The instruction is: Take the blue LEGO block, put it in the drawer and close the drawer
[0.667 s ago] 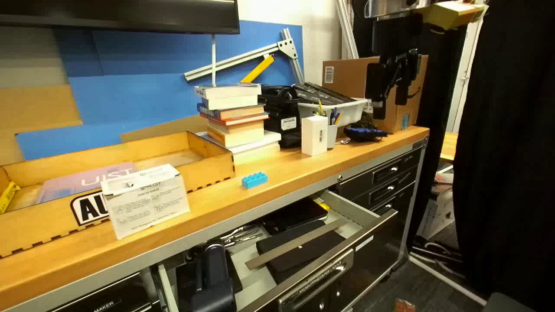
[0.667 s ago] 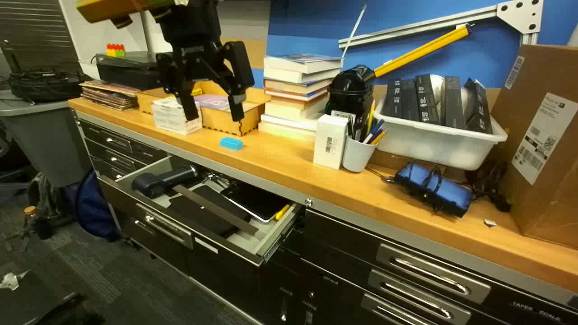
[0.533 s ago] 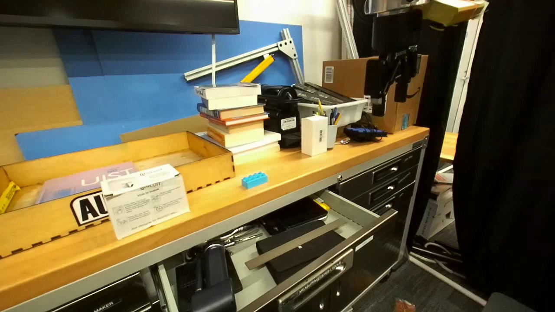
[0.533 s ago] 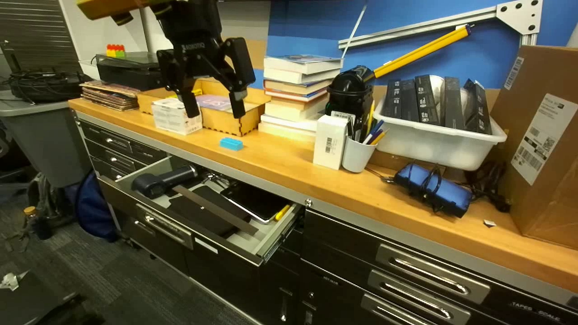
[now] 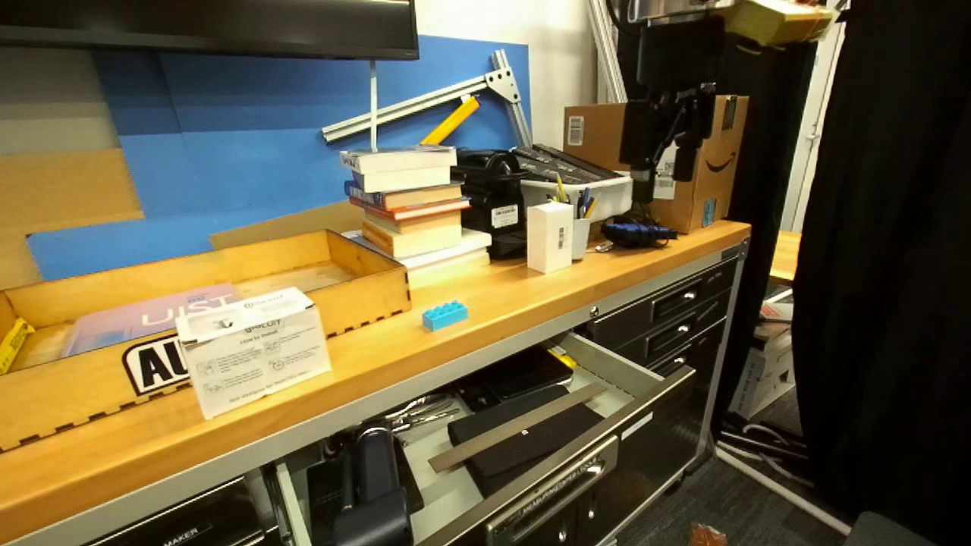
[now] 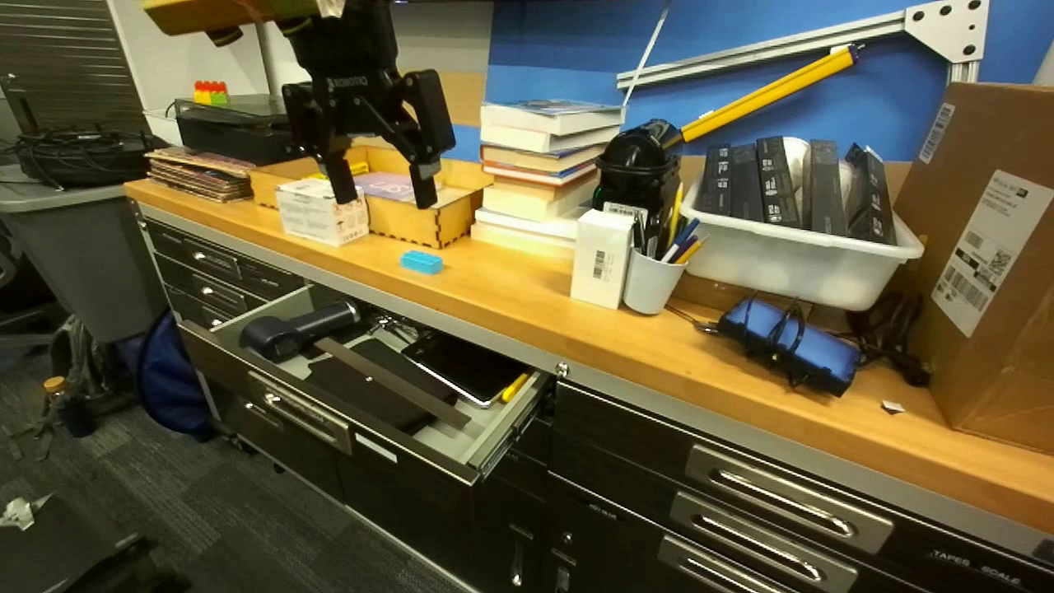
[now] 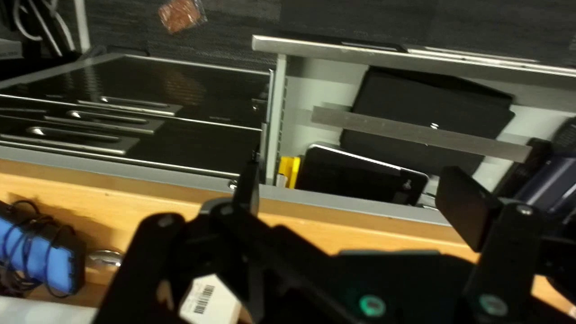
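The blue LEGO block (image 5: 445,315) lies on the wooden worktop near its front edge. It also shows in the exterior view (image 6: 422,263); it is not visible in the wrist view. The drawer (image 5: 557,458) is pulled open below the worktop, with dark tools and a metal ruler inside; its rim shows in an exterior view (image 6: 412,447) and in the wrist view (image 7: 333,49). My gripper (image 6: 384,196) hangs high above the worktop, apart from the block, its fingers wide apart and nothing between them. It also shows in the exterior view (image 5: 664,180) and the wrist view (image 7: 350,180).
A small white carton (image 5: 254,353) and a wooden tray (image 5: 372,296) stand beside the block. Stacked books (image 6: 539,222), a white box (image 6: 601,259), a pen cup (image 6: 650,284), a white bin (image 6: 790,263) and a cardboard box (image 6: 980,272) also stand on the worktop.
My open gripper has stayed at about the same height and has shifted a little to the left in one exterior view. The block and the drawer have not moved.
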Robot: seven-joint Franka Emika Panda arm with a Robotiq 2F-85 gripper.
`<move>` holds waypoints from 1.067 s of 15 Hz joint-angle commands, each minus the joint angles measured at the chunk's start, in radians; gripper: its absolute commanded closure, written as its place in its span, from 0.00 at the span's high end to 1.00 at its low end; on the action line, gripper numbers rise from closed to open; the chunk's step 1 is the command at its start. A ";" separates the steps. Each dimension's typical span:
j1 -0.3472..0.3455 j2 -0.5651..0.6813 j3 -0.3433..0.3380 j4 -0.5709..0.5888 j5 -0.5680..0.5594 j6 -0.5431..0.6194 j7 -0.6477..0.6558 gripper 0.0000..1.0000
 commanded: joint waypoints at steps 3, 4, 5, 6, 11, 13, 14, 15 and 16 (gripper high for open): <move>0.131 0.184 0.057 0.125 0.188 0.104 -0.007 1.00; 0.146 0.232 0.075 0.152 0.203 0.123 -0.004 1.00; 0.162 0.274 0.088 0.177 0.221 0.133 -0.014 1.00; 0.172 0.326 0.108 0.206 0.222 0.149 -0.010 1.00; 0.180 0.537 0.174 0.336 0.115 0.239 0.108 1.00; 0.182 0.603 0.172 0.372 0.064 0.292 0.180 1.00; 0.183 0.634 0.167 0.389 0.042 0.313 0.211 1.00; 0.186 0.661 0.159 0.405 0.008 0.330 0.249 1.00; 0.187 0.684 0.151 0.418 -0.017 0.339 0.271 1.00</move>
